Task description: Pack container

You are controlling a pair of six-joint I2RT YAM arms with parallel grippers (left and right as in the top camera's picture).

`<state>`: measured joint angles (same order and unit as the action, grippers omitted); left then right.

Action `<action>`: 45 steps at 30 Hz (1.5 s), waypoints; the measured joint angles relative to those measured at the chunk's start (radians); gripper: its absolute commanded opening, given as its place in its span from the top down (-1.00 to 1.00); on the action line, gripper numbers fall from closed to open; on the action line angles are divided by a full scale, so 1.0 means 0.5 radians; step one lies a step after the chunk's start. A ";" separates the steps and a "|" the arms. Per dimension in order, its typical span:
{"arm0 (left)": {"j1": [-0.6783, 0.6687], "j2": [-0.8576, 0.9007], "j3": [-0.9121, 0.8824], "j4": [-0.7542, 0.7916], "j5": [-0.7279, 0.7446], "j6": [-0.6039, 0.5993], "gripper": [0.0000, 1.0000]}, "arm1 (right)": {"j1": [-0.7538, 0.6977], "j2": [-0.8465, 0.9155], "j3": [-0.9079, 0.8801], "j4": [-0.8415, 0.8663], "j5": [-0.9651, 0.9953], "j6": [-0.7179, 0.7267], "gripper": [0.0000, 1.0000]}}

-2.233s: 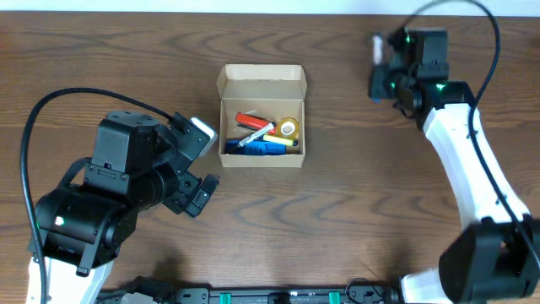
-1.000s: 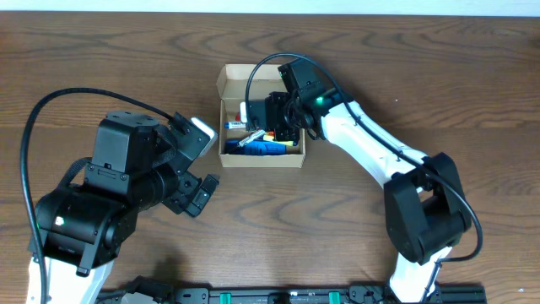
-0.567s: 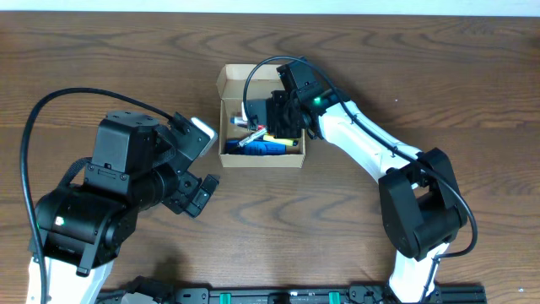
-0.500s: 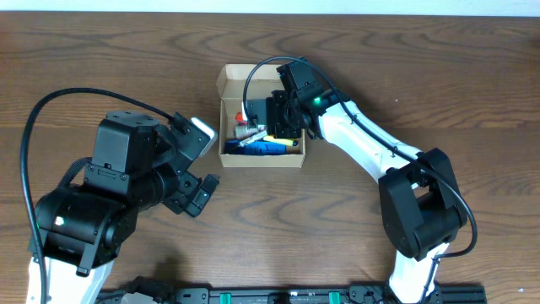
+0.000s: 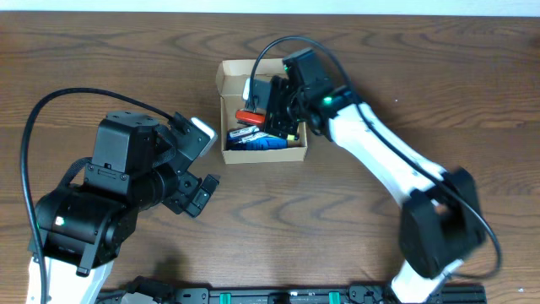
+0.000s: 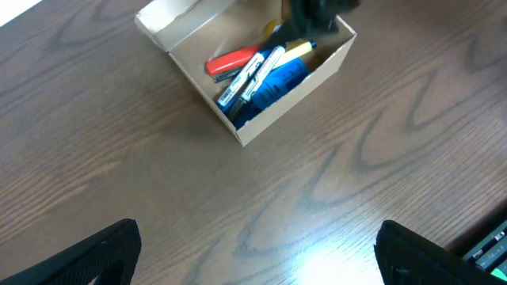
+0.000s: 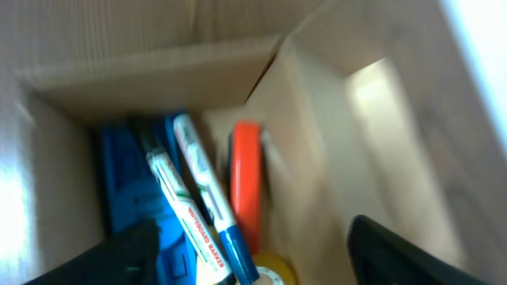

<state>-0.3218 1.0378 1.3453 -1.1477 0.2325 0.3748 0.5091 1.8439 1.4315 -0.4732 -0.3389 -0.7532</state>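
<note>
The container is a tan cardboard box with its flap lid open at the far side. Inside lie a red marker, two white markers and a blue object. My right gripper hovers over the box's right half, open, nothing between its fingers. Its wrist view looks into the container: the white markers, the red marker and a yellow roll lie below the right gripper. My left gripper stands open over bare table, well short of the container.
The left arm's bulky body fills the table's left front. The right arm slants across from the front right to the box. Brown wood table surrounds the box.
The right gripper has moved left and down to the box, opened and let a white marker fall into it. The left arm has not moved.
</note>
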 measured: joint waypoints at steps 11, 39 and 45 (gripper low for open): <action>0.000 0.000 0.000 0.000 0.000 0.000 -0.90 | -0.020 -0.552 0.002 -0.205 -0.053 0.315 0.98; 0.038 0.153 0.002 0.336 -0.061 -0.035 -0.90 | -0.723 0.068 0.003 -0.286 -0.423 1.313 0.98; 0.233 0.491 0.002 0.541 -0.092 -0.272 -0.90 | -0.723 0.192 0.003 -0.149 -0.407 1.553 0.97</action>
<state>-0.2050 1.2835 1.3464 -0.8772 0.1867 0.2390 0.1478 1.9396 1.4330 -0.5476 -0.5423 0.0235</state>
